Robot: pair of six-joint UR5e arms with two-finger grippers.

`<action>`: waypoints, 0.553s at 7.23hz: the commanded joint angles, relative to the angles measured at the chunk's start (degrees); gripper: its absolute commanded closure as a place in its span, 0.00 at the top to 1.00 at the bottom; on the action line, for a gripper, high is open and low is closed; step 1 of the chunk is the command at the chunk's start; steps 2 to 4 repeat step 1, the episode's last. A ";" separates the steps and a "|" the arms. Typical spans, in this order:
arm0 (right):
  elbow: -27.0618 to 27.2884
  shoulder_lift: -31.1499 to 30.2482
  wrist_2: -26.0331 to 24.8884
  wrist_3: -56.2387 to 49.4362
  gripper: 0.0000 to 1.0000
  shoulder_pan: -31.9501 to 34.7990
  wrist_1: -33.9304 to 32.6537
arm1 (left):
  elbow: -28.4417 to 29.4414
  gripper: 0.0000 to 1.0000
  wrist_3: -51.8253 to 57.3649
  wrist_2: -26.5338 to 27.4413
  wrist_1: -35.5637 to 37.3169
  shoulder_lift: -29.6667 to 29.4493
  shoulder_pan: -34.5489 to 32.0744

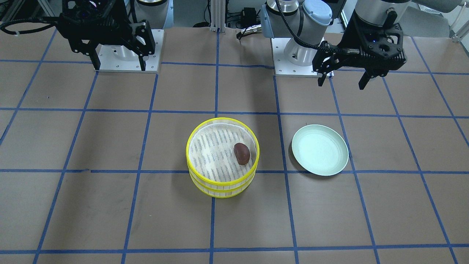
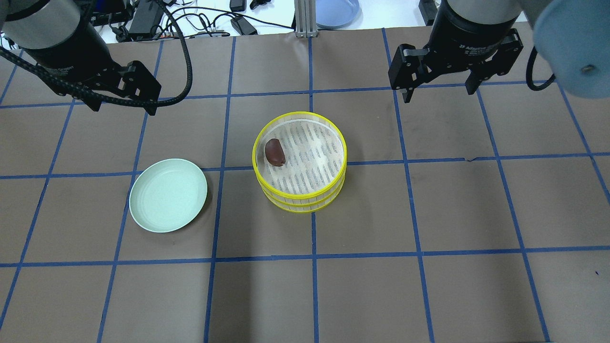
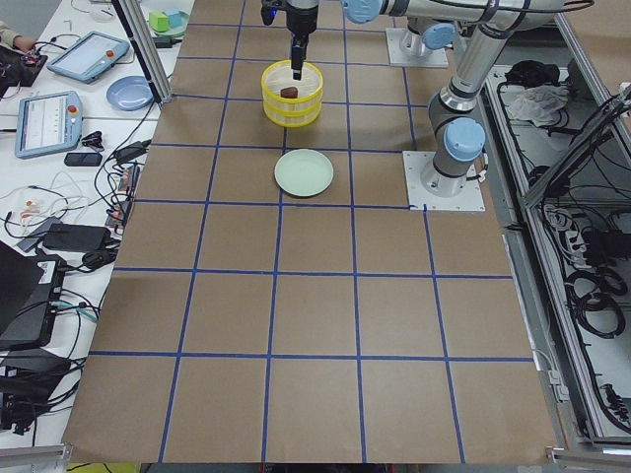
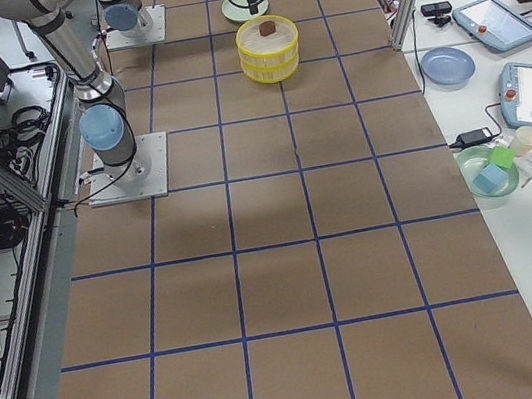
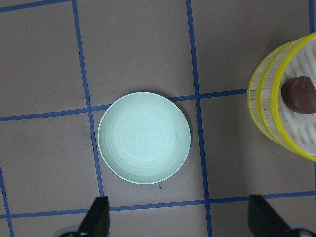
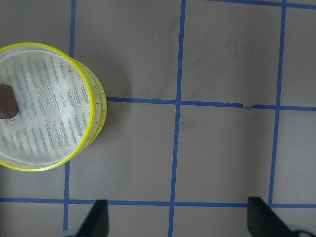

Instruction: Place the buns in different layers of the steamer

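Observation:
The steamer (image 2: 299, 202) stands in the middle of the table as two stacked yellow-rimmed tiers. The dark reddish-brown bun (image 2: 275, 152) lies on the top tier's liner, near the rim on the plate's side; it also shows in the front view (image 1: 242, 153). The cream-white bun is not in view. My left gripper (image 2: 123, 107) hangs open and empty, high above the table behind the pale green plate (image 2: 167, 195), which is empty. My right gripper (image 2: 439, 93) hangs open and empty, behind and to the right of the steamer.
The brown table carries a blue tape grid. The two arm bases (image 1: 129, 55) (image 1: 300, 62) stand at the robot's edge. Cables and a blue dish (image 2: 336, 12) lie beyond the far edge. Side benches hold tablets (image 3: 44, 123) and cables.

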 commanded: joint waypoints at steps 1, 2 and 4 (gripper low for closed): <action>-0.03 0.00 -0.18 -0.09 1.00 -0.09 0.16 | -0.49 1.00 0.10 -0.24 0.09 0.05 0.10; -0.03 0.00 -0.18 -0.09 1.00 -0.09 0.16 | -0.49 1.00 0.10 -0.24 0.09 0.05 0.10; -0.03 0.00 -0.18 -0.09 1.00 -0.09 0.16 | -0.49 1.00 0.10 -0.24 0.09 0.05 0.10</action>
